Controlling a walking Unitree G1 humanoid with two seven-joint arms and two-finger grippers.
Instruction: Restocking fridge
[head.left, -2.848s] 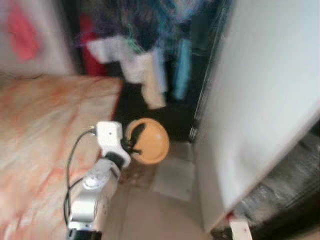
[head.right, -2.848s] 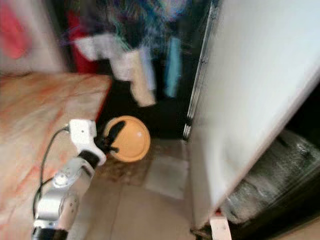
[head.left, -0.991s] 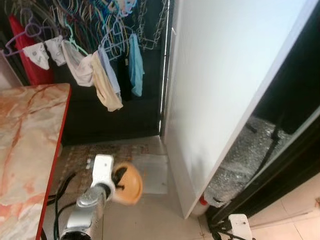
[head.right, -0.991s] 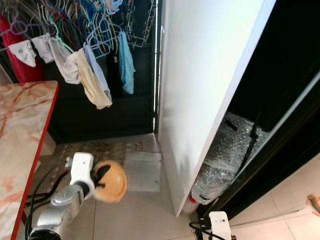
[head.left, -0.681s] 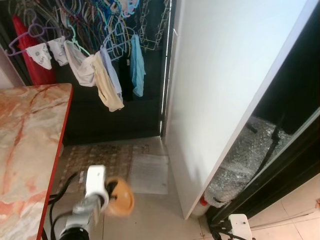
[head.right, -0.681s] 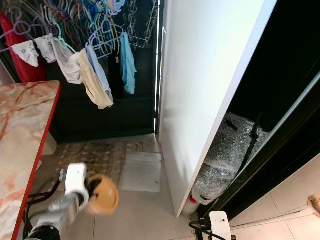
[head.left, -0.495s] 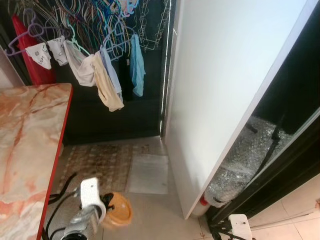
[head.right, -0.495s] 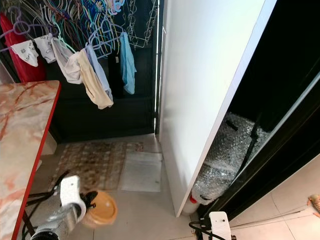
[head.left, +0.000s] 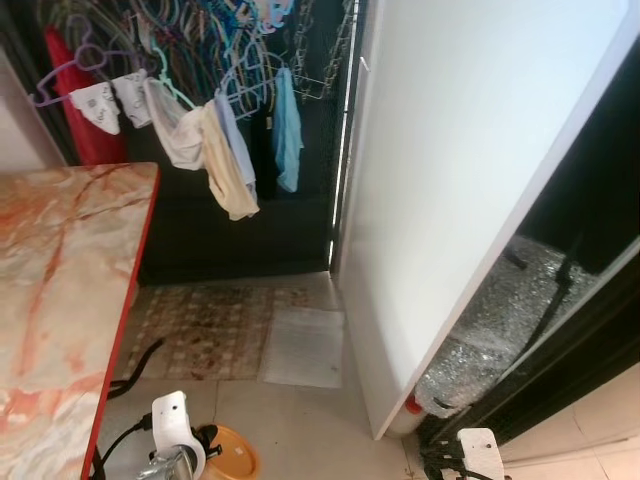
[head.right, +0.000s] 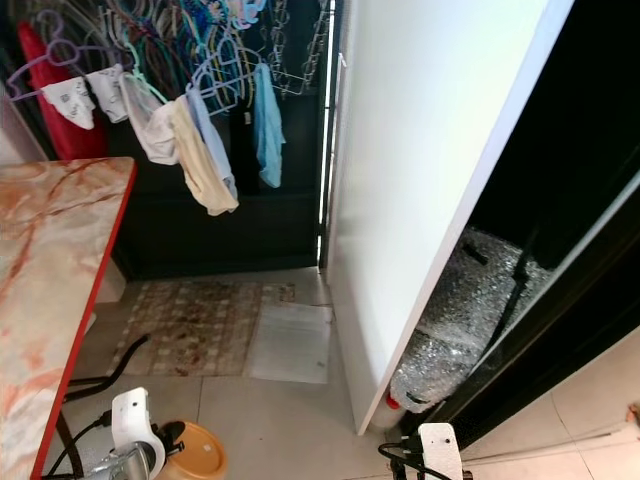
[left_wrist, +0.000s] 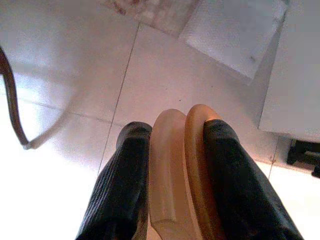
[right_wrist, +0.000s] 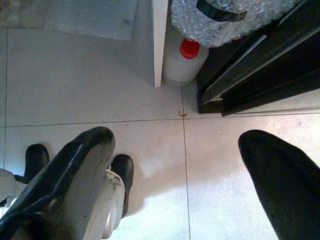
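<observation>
My left gripper (left_wrist: 176, 132) is shut on the rim of an orange-tan bowl (left_wrist: 182, 170), held edge-on between its two black fingers over the pale tiled floor. In the eye views the bowl (head.left: 232, 462) and the left wrist hang low at the bottom left, beside the table leg. A tall white door (head.left: 470, 180) stands open on the right, with a dark interior behind it. My right gripper (right_wrist: 175, 137) hangs open over bare tiles with nothing between its fingers.
A marble table with a red edge (head.left: 60, 280) stands at the left. Clothes on hangers (head.left: 210, 140) hang at the back above a patterned mat (head.left: 205, 330). A bubble-wrapped bundle (head.left: 490, 330) and a red-capped white bottle (right_wrist: 186, 57) sit at the door's foot.
My left arm has dropped lower with the bowl still in its grip, from near the mat down to the bottom edge of the view. The camera has shifted slightly.
</observation>
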